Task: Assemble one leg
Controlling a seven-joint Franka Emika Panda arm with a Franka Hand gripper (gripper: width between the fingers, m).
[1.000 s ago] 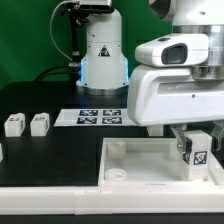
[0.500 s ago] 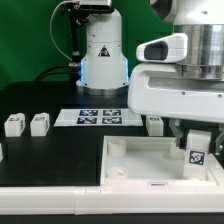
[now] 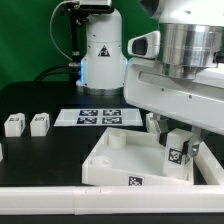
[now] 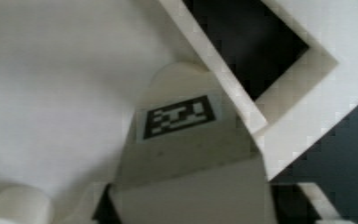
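My gripper is shut on a leg, a small white block with a black-and-white tag. It holds the leg upright, down inside the large white square panel near the exterior view's right. In the wrist view the leg fills the middle, with the panel's white face behind it. The gripper shows only as dark edges beside the leg. The leg's lower end is hidden. The panel lies skewed on the table.
Two loose legs stand at the exterior view's left. Another leg stands behind the panel, partly hidden by the arm. The marker board lies beyond the panel. The robot base stands at the back.
The wrist has turned with the leg in the gripper. The panel has swung round with it, and its near corner has moved toward the exterior view's left.
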